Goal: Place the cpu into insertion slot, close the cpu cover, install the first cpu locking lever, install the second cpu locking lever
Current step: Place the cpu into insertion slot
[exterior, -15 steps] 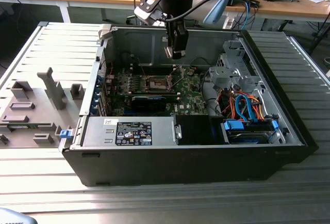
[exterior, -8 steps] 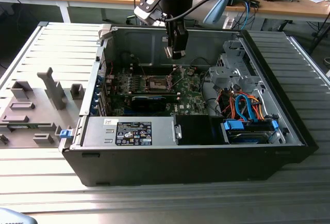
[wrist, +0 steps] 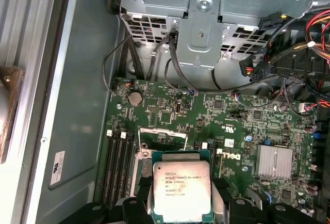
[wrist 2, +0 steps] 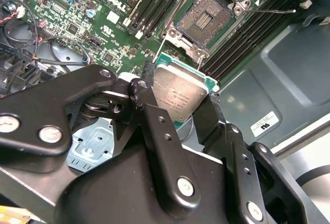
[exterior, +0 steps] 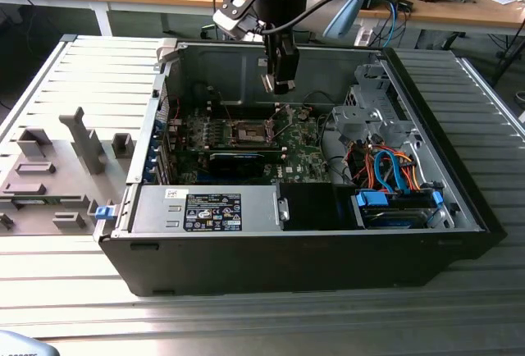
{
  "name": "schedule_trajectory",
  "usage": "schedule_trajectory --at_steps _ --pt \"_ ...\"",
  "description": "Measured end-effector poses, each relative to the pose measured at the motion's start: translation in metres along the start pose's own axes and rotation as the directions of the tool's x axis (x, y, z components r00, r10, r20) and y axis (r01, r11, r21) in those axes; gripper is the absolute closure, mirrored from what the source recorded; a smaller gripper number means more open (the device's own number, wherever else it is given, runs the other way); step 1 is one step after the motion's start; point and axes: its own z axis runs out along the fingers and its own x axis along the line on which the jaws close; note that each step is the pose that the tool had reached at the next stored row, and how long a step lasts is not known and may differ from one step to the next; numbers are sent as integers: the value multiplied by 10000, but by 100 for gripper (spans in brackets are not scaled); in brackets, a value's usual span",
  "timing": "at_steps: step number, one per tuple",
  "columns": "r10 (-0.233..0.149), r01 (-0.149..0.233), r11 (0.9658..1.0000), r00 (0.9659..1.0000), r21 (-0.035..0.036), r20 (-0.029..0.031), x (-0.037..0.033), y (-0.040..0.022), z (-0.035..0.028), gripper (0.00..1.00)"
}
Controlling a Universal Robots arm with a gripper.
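- The cpu [wrist 2: 180, 97], silver-grey top facing the camera in both wrist views [wrist: 181, 190], is clamped by its edges between the two black fingers of the end effector [wrist 2: 178, 102]. The fingers are about half open, closed on the chip.
- In the exterior view the end effector [exterior: 279, 81] hangs inside the open computer case [exterior: 287, 266], above the board and apart from it. The chip is therefore carried in the air and is not seated.
- The insertion slot [wrist 2: 206, 17] lies beyond the fingertips on the green motherboard [wrist: 170, 105]. Its dark contact field is bare and nothing sits in it. In the exterior view the insertion slot [exterior: 252, 133] is below the end effector and slightly toward the exterior view's left.
- A thin silver frame, judged to be the cpu cover [wrist: 162, 130], shows just past the held chip. It does not lie over the contact field, so the slot is open to receive the part.
- A thin locking lever [wrist 2: 273, 11] juts out sideways beyond the slot and appears released.
- Rows of memory slots [wrist 2: 154, 2] flank the slot on either side of the end effector's path.
- The case rests on a ribbed metal tabletop [exterior: 459, 307].
- Progress, as judged: the chip is picked up and brought near the slot, but none of the four steps (placement, cover closing, first lever, second lever) is complete.
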Motion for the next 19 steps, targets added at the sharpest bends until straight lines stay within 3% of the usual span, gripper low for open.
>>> schedule_trajectory --at_steps 19 --pt "218 -218 9998 9998 -4 20 0 0 0 45"
